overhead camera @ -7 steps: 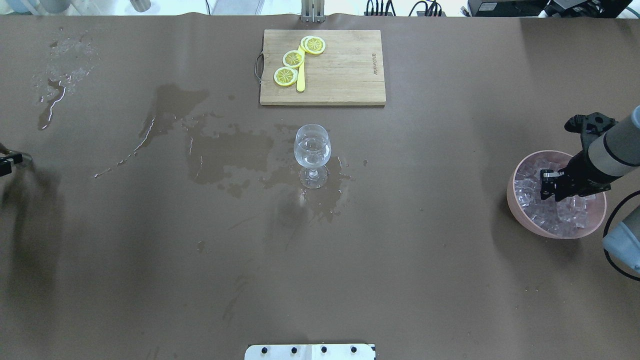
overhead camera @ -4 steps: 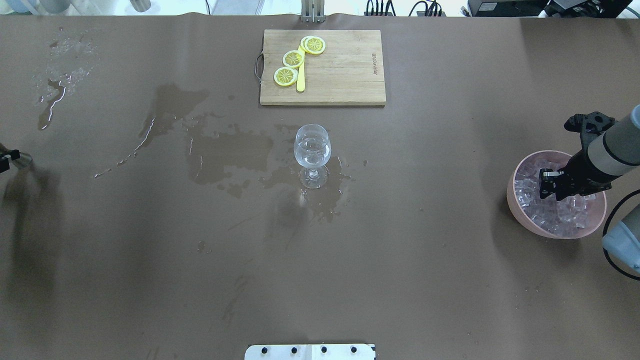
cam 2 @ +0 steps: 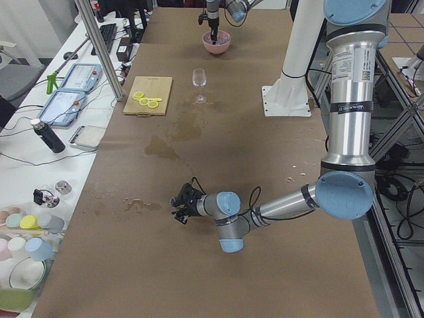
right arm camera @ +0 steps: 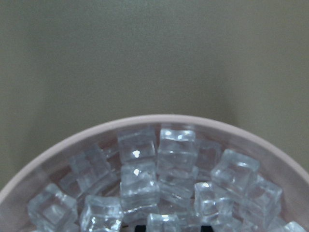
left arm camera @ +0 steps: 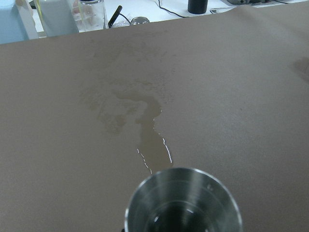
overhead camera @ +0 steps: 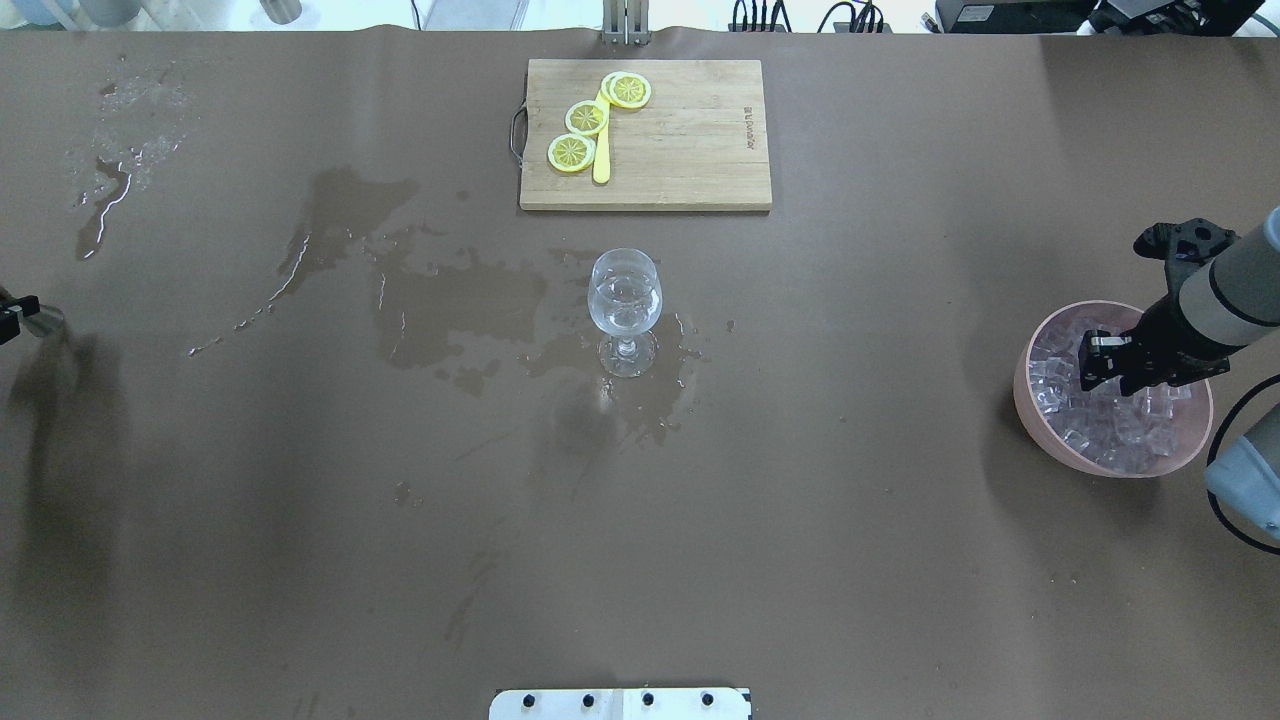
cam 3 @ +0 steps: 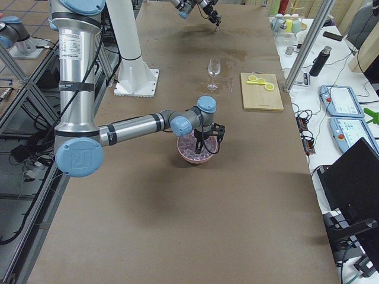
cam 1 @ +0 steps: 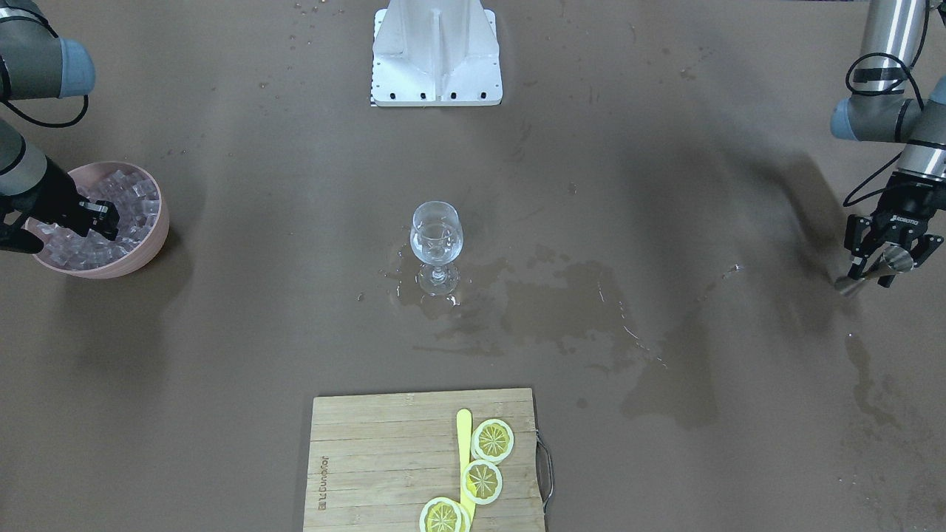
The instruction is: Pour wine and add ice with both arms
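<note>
A stemmed glass (overhead camera: 625, 300) (cam 1: 436, 238) stands mid-table with a little clear wine in its bowl. A pink bowl (overhead camera: 1032, 405) (cam 1: 157, 235) (right arm camera: 145, 118) full of clear ice cubes (right arm camera: 137, 181) sits at the table's right end. My right gripper (overhead camera: 1093, 362) (cam 1: 103, 219) is down among the cubes. Its fingertips just show at the bottom edge of the right wrist view, still half open and closing. My left gripper (cam 1: 887, 258) is at the far left table edge. It is partly open and closing around a steel cup (left arm camera: 183, 205) (overhead camera: 42, 321), standing upright on the table.
A wooden cutting board (overhead camera: 690, 150) (cam 1: 384, 458) with lemon slices (overhead camera: 586, 117) and a yellow knife (overhead camera: 601, 160) lies beyond the glass. Wet puddles (overhead camera: 450, 300) spread left of and around the glass, another near the cup (left arm camera: 149, 145). The white robot base (cam 1: 436, 52) is at the near edge.
My right gripper has shifted a little within the ice bowl. My left gripper with the cup has stayed put at the left table edge.
</note>
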Robot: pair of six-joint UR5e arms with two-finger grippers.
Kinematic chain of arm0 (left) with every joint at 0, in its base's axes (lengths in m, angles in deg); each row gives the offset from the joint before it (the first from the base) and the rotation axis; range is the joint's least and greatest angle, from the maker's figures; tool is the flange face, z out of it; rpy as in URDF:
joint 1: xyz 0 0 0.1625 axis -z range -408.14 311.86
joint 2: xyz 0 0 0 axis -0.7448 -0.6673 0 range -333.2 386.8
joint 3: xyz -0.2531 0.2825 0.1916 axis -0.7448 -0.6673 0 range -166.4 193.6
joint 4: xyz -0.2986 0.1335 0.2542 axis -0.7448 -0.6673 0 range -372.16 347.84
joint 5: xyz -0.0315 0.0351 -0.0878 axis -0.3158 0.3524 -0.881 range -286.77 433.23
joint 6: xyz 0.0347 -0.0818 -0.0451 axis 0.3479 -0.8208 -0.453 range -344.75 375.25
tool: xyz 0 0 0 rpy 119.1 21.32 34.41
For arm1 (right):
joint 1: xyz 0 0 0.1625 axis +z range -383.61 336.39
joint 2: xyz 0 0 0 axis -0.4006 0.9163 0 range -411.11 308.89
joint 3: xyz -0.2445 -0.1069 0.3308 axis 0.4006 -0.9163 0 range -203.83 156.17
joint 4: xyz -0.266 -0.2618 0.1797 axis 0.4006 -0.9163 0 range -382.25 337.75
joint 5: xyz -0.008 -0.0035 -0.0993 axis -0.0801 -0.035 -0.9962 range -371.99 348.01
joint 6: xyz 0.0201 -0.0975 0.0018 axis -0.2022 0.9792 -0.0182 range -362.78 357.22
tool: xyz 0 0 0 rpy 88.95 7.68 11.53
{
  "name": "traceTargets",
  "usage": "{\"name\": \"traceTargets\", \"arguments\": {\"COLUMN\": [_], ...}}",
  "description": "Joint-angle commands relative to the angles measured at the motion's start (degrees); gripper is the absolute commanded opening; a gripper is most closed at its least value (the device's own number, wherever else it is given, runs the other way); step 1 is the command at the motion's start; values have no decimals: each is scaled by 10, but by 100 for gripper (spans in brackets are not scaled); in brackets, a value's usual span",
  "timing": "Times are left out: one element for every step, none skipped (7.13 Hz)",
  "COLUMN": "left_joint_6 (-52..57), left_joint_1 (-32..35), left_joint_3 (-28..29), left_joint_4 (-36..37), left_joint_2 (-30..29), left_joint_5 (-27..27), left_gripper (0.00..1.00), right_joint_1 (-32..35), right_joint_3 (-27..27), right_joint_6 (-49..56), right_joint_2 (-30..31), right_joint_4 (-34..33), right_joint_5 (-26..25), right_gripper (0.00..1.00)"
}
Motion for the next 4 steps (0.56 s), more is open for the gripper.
{"name": "traceTargets", "arguments": {"left_joint_6": [0,0,0,0], "left_joint_1": [0,0,0,0], "left_joint_3": [0,0,0,0], "left_joint_4": [-1,-1,-1,-1], "left_joint_2": [-1,-3,-7,-8], "left_joint_5": [0,8,8,8], "left_gripper": [45,44,40,37], "right_joint_1": [0,2,2,3], "right_joint_3": [1,2,2,2], "right_joint_6": [0,0,0,1], "right_joint_2": [-3,-2,-2,-2], "right_joint_4": [1,2,2,2], "right_joint_5": [0,0,-1,-1], "right_gripper": [34,28,26,26]}}
